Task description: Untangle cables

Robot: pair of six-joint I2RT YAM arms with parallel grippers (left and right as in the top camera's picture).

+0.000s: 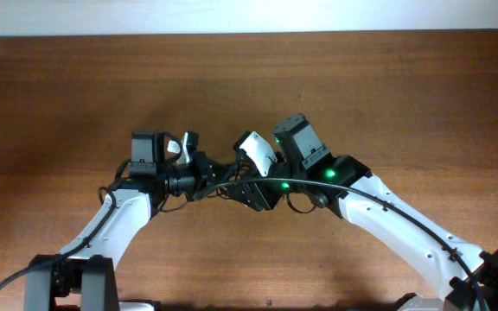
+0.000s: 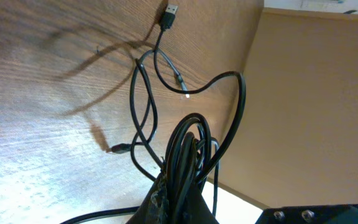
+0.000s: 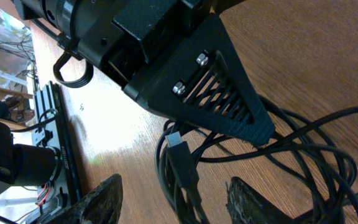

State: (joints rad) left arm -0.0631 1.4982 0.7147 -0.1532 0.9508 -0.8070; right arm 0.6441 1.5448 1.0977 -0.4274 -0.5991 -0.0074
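The cables (image 2: 143,99) are thin black wires looping over the wooden table, with a silvery USB plug (image 2: 169,15) and a small plug end (image 2: 118,148) lying loose. My left gripper (image 2: 182,190) is shut on a bunch of the cables. In the overhead view both grippers meet at the table's middle, the left gripper (image 1: 202,171) beside the right gripper (image 1: 249,187), and the cables (image 1: 224,181) are mostly hidden between them. My right gripper (image 3: 174,185) is open, well above the table, with several cable strands and a black plug (image 3: 183,157) between its fingers.
The left gripper's black slotted finger (image 3: 219,93) hangs just above the right gripper's jaws. The table's far edge (image 1: 249,34) meets a white wall. Thicker arm cords run along the right arm (image 1: 387,212). Arm base hardware (image 3: 17,168) stands past the table's side.
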